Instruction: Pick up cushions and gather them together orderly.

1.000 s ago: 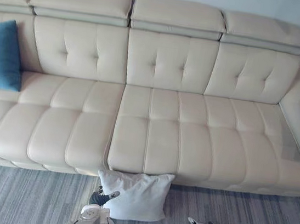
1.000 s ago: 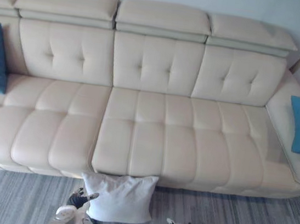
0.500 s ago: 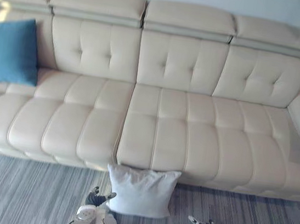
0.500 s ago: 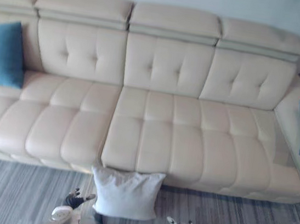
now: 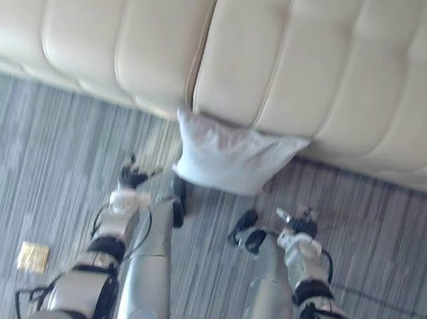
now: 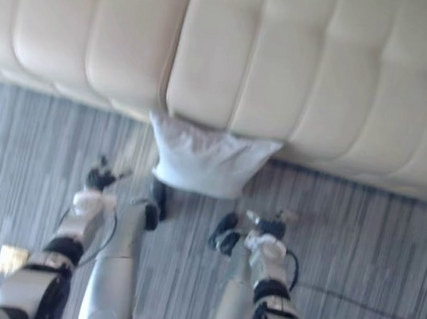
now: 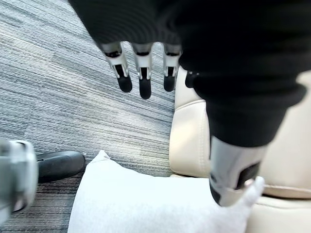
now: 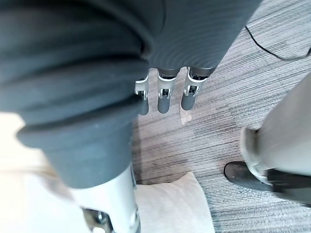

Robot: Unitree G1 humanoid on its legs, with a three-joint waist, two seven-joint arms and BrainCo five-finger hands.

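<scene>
A slip or a fold is judged the likeliest trouble from here: the white cushion (image 5: 233, 158) is soft and is propped on the grey carpeted floor (image 5: 42, 145) with its far edge leaning against the lower front of the cream sofa (image 5: 291, 52). If it were pressed from one side alone, it could be pushed along the sofa front or flattened against it rather than lifted. If only a corner were pinched, the rest would probably sag and swing, and it could be dropped. A reach carried too far could also bring the fingertips against the sofa itself, since the cushion is touching it. The left robot hand (image 5: 131, 176) is held low over the floor at the near left of the cushion, and the right robot hand (image 5: 298, 218) at its near right. The cushion is thus set between the two and a little farther off, near both but touched by neither. Both are released: in the wrist views the fingers (image 7: 145, 82) are seen straight and side by side, the thumbs held apart, and nothing is grasped. A small yellow scrap (image 5: 33, 256) is seen on the floor at the near left, well apart from the cushion.
</scene>
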